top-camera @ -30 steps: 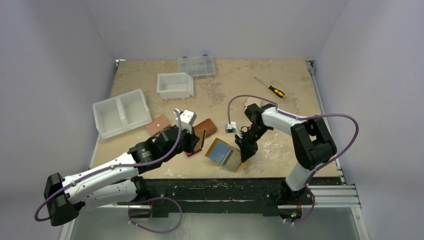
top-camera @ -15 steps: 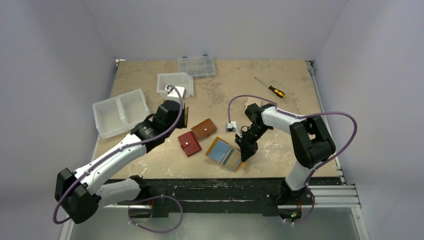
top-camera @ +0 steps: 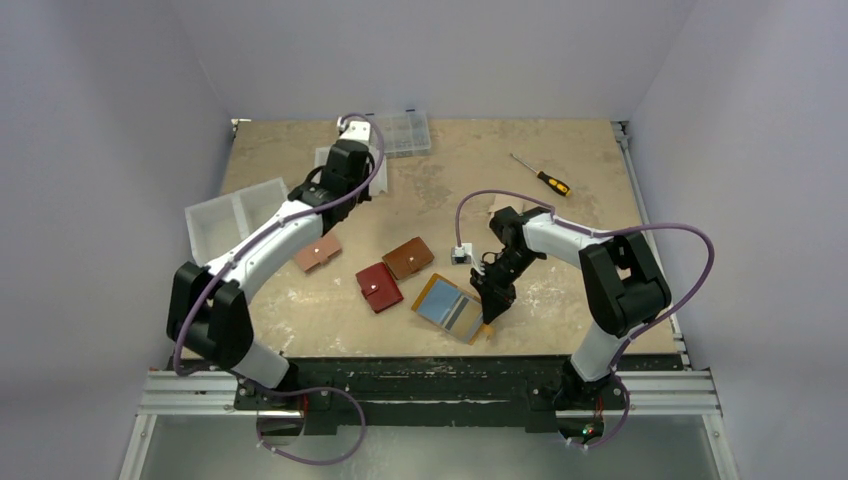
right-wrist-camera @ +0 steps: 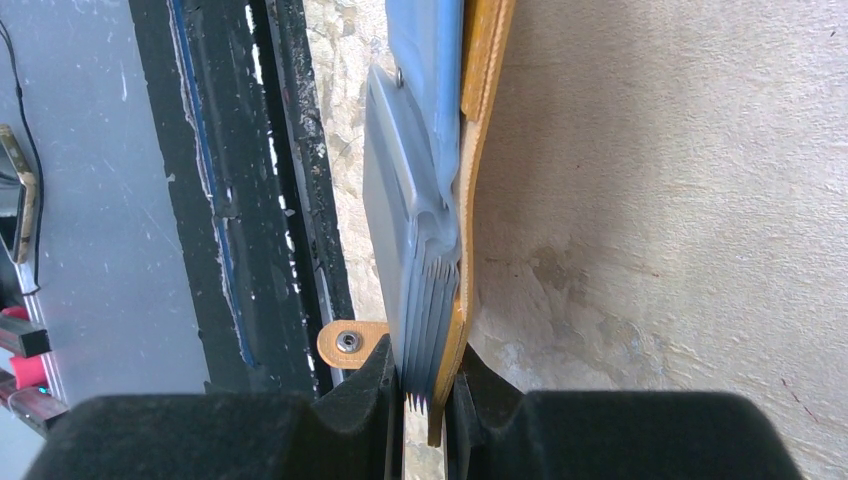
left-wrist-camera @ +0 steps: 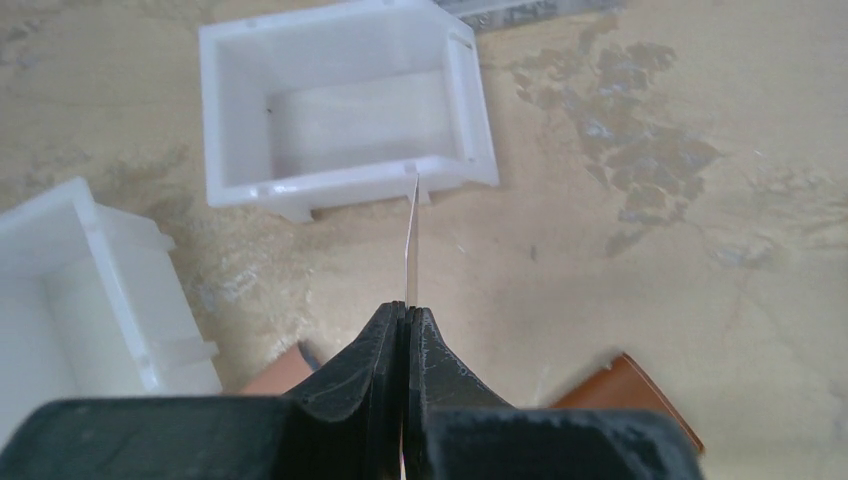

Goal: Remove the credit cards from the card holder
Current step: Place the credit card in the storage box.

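Currently the card holder lies open by the tabletop's near edge, right of centre, with blue-grey plastic card sleeves stacked inside. Right gripper is clamped on the holder's edge and that stack. Left gripper, toward the far-left corner, pinches a single card edge-on, near a small white bin.

Left arm: white shells, black joints.
Right arm: same white shells and black joints.
Cables: purple, looping loosely along each arm.
Cameras: small white blocks at the wrists.
Left claw: matte black, grainy, two tapered fingers.
Right claw: same black, grainy fingers.
Bases: black.
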You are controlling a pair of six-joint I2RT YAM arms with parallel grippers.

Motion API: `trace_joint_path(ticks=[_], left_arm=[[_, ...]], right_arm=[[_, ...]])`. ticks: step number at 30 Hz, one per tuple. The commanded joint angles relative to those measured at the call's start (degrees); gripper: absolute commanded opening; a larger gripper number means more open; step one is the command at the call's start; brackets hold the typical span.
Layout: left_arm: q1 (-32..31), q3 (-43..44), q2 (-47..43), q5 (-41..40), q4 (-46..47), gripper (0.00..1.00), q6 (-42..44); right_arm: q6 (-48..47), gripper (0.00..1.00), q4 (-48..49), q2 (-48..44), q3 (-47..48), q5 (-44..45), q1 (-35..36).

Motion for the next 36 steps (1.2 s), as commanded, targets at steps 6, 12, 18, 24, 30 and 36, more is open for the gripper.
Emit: trace_joint_path(ticks=[6, 12, 18, 24, 30, 36], left_arm=[[3.14, 12.95, 10.07, -7.95, 8.04, 0.00, 17.67], [3.14, 11.38, 14.89, -8.96, 20.67, 0.00, 39.05], [3.14, 13.09, 21.45, -9.20, 21.54, 0.00, 50.46], [3.15, 11.47, 21.35, -8.82, 22.50, 0.00, 52.58], [3.23, 5.06, 14.78, -5.20, 25.44, 0.00, 59.79], [4.36, 0.90, 12.33, -5.91, 26.20, 0.00, 64.60]], right_arm=[[-1.24, 0.06, 3.47, 1.06, 0.99, 5.53, 0.01], [-1.40, 0.06, 3.29, 1.21, 1.08, 5.70, -0.03], [-1.33, 0.06, 3.40, 1.19, 1.00, 5.79, -0.08], [-1.25, 0.06, 3.38, 1.65, 1.00, 5.96, 0.01], [-1.33, 0.06, 3.23, 2.09, 1.08, 6.03, -0.03], [-1.33, 0.06, 3.39, 1.84, 0.75, 6.05, 0.01]])
